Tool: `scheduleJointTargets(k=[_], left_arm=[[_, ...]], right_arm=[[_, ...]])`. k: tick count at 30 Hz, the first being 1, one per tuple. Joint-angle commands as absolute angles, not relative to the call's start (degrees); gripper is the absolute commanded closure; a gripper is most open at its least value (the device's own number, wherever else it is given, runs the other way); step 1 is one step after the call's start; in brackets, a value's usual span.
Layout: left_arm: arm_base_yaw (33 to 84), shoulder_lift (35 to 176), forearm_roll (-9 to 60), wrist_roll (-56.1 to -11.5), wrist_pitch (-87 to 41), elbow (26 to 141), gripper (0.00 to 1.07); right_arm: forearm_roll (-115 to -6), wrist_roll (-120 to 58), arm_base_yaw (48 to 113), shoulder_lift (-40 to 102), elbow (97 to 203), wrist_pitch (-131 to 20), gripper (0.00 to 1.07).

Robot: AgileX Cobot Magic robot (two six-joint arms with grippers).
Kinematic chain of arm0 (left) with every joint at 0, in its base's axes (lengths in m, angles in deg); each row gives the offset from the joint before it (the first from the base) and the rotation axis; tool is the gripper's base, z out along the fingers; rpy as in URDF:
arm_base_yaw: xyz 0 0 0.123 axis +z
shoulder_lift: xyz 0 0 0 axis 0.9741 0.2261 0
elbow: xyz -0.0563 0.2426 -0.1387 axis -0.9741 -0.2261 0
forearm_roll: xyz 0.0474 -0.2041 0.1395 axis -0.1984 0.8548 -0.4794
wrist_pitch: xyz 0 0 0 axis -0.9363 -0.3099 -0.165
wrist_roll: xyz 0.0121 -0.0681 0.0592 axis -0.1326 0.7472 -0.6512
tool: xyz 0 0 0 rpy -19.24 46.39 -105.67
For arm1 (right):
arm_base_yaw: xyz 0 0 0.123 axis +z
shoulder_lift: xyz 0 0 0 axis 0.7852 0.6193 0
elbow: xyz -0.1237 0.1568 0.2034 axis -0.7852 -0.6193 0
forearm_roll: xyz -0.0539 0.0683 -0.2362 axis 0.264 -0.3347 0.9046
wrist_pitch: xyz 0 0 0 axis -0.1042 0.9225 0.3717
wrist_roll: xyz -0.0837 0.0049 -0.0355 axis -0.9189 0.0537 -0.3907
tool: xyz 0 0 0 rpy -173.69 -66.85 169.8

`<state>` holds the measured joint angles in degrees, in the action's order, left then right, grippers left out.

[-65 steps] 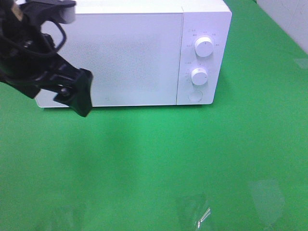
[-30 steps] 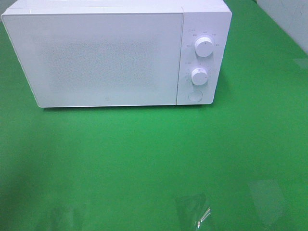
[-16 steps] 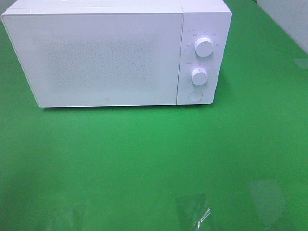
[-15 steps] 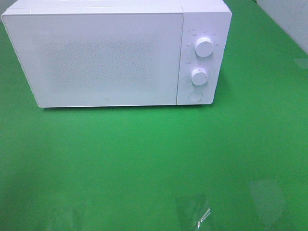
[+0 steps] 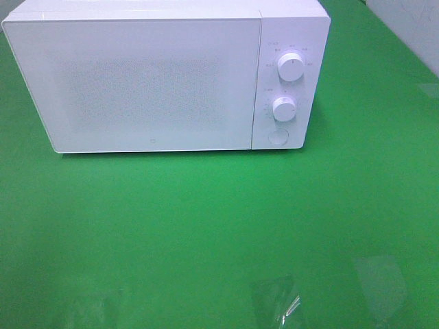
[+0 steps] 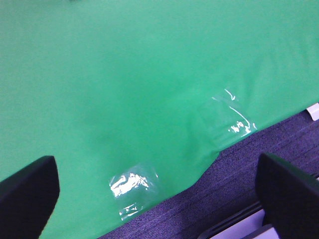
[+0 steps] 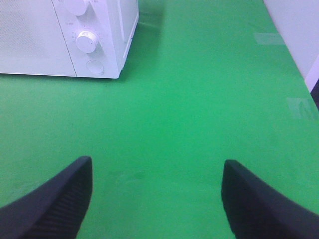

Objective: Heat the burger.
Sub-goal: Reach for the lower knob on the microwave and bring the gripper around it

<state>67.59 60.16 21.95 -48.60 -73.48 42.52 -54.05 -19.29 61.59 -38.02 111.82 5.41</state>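
Observation:
The burger is out of view in every frame. A white microwave [image 5: 151, 82] stands at the back of the green table with its door shut; its control panel corner [image 7: 94, 45] shows in the right wrist view. My left gripper [image 6: 159, 196] is open with nothing between its black fingers [image 6: 30, 194], hovering over the table's front edge. My right gripper [image 7: 157, 196] is open and empty above bare green cloth, to the right of the microwave and nearer the front. Neither arm shows in the exterior high view.
The microwave panel carries two white knobs [image 5: 291, 68] [image 5: 283, 108] and a round button [image 5: 277, 137]. Clear tape patches [image 5: 278, 301] [image 6: 132, 181] lie on the cloth near the front edge. Dark carpet [image 6: 239, 179] lies beyond that edge. A white wall [image 7: 294, 30] borders the table's right side.
The left arm, earlier in front of the microwave's left side, has left the exterior high view. Nothing has moved over the last second.

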Motion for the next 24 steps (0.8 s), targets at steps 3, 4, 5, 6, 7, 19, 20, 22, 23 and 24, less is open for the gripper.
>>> scheduleJointTargets(k=[3, 4, 5, 6, 7, 19, 20, 22, 23, 24], left_arm=[[67.65, 56.67, 25.74, -42.99, -70.85, 42.18, 0.07], [67.65, 55.18, 25.79, -42.87, -70.85, 42.18, 0.07], [67.65, 55.18, 25.79, -42.87, -70.85, 42.18, 0.07], [67.65, 53.46, 25.79, -42.87, -70.85, 42.18, 0.07], [67.65, 53.46, 25.79, -42.87, -70.85, 42.18, 0.07], [79.91, 39.76, 25.56, -42.87, -70.73, 42.18, 0.07], [79.91, 39.76, 25.56, -42.87, -70.73, 42.18, 0.07], [81.23, 37.24, 25.39, -42.87, -70.73, 42.18, 0.07], [81.57, 34.95, 25.28, -42.87, -70.79, 42.18, 0.07], [81.57, 34.95, 25.28, -42.87, -70.79, 42.18, 0.07]], right_arm=[[-53.93, -19.46, 61.13, -39.40, 111.71, 5.46, 0.36], [-53.93, -19.46, 61.13, -39.40, 111.71, 5.46, 0.36], [-53.93, -19.46, 61.13, -39.40, 111.71, 5.46, 0.36], [-53.93, -19.46, 61.13, -39.40, 111.71, 5.46, 0.36], [-53.93, -19.46, 61.13, -39.40, 111.71, 5.46, 0.36], [-53.93, -19.46, 61.13, -39.40, 111.71, 5.46, 0.36], [-53.93, -19.46, 61.13, -39.40, 111.71, 5.46, 0.36], [-53.93, -19.46, 61.13, -39.40, 111.71, 5.46, 0.36], [-53.93, -19.46, 61.13, -39.40, 111.71, 5.46, 0.36], [-53.93, -19.46, 61.13, -39.40, 111.71, 5.46, 0.36]])
